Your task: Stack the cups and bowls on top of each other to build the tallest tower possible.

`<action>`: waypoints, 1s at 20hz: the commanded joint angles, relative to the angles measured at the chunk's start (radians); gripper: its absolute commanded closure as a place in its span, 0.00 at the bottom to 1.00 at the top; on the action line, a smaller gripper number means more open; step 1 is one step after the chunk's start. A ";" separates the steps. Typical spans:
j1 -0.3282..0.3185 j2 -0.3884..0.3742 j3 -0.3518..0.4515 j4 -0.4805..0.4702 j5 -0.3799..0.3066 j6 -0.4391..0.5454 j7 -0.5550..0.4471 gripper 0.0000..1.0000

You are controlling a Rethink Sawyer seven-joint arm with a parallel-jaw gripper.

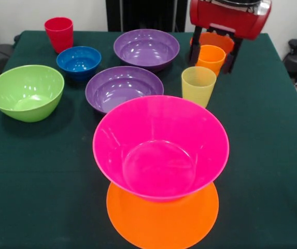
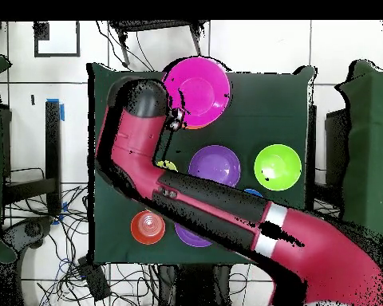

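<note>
A large pink bowl (image 1: 161,148) sits upright on an upside-down orange bowl (image 1: 162,220) at the table's front; the pink bowl also shows in the overhead view (image 2: 196,92). Behind stand two purple bowls (image 1: 123,88) (image 1: 146,48), a blue bowl (image 1: 79,61), a lime green bowl (image 1: 26,92), a red cup (image 1: 59,33) and a translucent yellow cup (image 1: 198,84). The orange-yellow cup (image 1: 211,58) stands in front of or in the small red-orange bowl (image 1: 218,39). My gripper (image 1: 210,67) hangs open high above the table, near the pink bowl; in the front view one black finger shows on each side of the orange-yellow cup.
The dark green table (image 1: 272,155) ends close behind the red cup. In the overhead view my red arm (image 2: 195,199) crosses the table and hides part of the blue bowl and part of one purple bowl. Cables lie on the floor around the table.
</note>
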 commanded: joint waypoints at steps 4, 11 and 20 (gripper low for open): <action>-0.063 -0.171 -0.010 0.348 0.124 0.310 0.337 0.00; -0.036 -0.183 -0.139 0.485 -0.013 0.495 0.485 0.00; 0.009 -0.141 -0.373 0.608 -0.351 0.622 0.761 0.00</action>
